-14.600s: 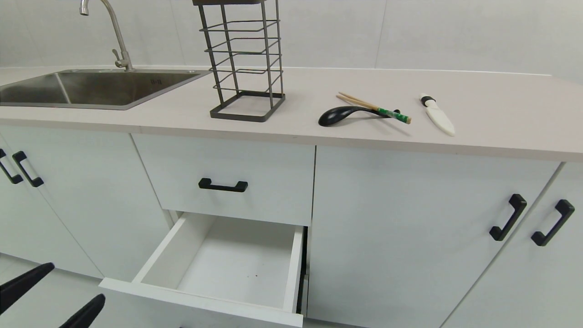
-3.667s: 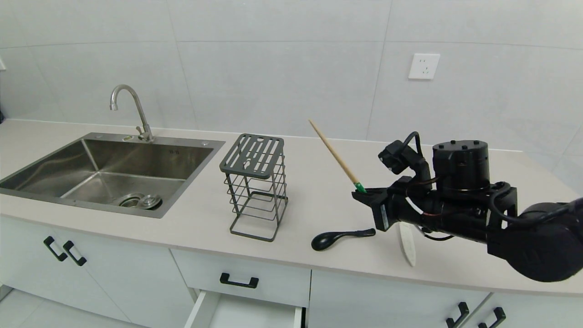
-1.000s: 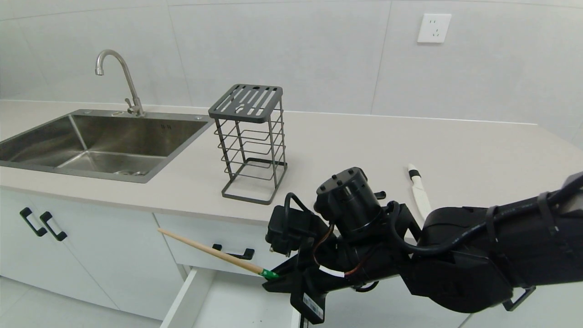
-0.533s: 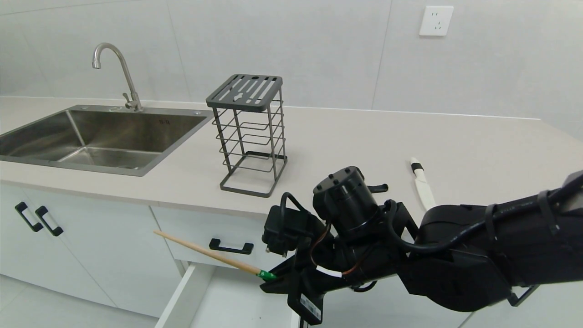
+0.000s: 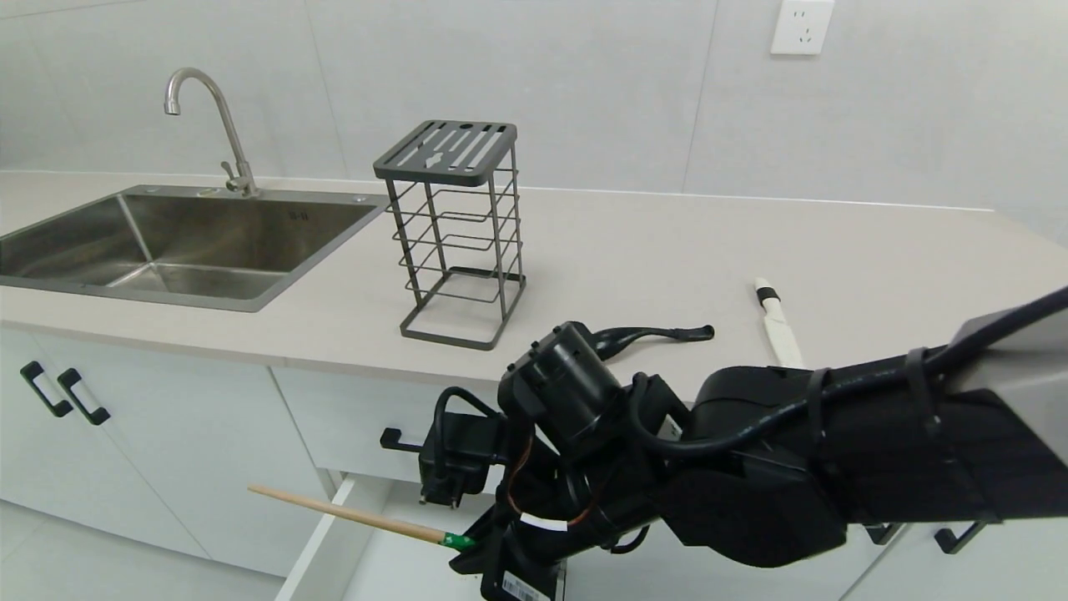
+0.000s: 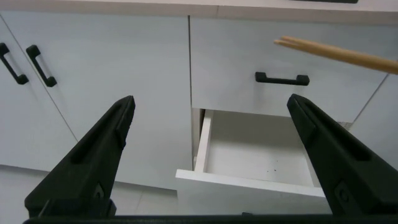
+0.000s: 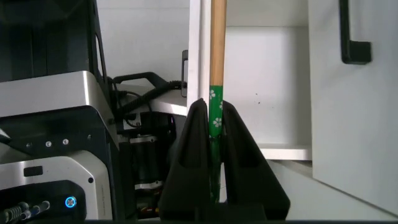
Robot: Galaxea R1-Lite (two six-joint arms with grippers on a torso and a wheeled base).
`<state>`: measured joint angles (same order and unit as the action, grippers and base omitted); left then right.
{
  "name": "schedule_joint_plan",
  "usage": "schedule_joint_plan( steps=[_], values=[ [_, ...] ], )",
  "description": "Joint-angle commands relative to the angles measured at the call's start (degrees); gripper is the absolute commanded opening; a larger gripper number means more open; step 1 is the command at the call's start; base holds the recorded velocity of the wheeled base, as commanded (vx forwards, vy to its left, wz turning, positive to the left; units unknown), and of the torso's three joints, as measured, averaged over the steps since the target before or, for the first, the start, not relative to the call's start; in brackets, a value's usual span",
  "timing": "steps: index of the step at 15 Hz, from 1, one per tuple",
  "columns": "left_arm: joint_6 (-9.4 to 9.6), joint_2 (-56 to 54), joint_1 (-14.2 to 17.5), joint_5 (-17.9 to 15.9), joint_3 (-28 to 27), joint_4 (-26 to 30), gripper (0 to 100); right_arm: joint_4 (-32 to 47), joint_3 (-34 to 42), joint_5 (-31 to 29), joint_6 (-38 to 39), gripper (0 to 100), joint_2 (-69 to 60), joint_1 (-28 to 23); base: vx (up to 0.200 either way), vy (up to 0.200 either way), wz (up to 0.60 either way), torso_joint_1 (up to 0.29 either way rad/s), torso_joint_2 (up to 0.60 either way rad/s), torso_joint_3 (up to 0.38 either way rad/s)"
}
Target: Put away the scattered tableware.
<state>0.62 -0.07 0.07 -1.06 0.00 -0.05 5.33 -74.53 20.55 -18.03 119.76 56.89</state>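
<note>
My right gripper [image 5: 471, 558] is shut on the green-banded end of a pair of wooden chopsticks [image 5: 346, 514]. It holds them low in front of the cabinets, above the open white drawer [image 5: 315, 547], tips pointing left. In the right wrist view the chopsticks [image 7: 217, 56] run from the shut gripper [image 7: 214, 134] past the drawer's side wall [image 7: 194, 43]. My left gripper [image 6: 211, 165] is open and empty, facing the open drawer [image 6: 245, 177], with the chopsticks [image 6: 339, 53] crossing above it. A black spoon [image 5: 659, 335] and a white knife [image 5: 778, 327] lie on the counter.
A dark wire rack [image 5: 455, 234] stands mid-counter, right of the steel sink [image 5: 75, 288] and tap [image 5: 204, 117]. A shut drawer with a black handle [image 6: 281, 79] sits above the open one. Cabinet doors with black handles [image 5: 62, 392] are to the left.
My right gripper has carried the chopsticks lower and to the left, down in front of the drawers. The head camera has shifted a little. Spoon and knife have stayed on the counter.
</note>
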Motion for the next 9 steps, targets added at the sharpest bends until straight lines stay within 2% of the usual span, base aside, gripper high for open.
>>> schedule_joint_plan(
  steps=[1,9],
  values=[
    [-0.01,0.07,0.01,0.01,0.0,0.05,100,0.12,-1.93,0.01,0.01,0,3.55,-0.03,0.0,0.0,0.0,-0.085,0.16,0.076],
    [-0.01,0.07,0.01,0.01,0.0,0.05,100,0.21,-2.46,0.01,-0.52,0,5.57,-0.64,0.0,0.0,0.0,-0.226,0.4,0.179]
  ],
)
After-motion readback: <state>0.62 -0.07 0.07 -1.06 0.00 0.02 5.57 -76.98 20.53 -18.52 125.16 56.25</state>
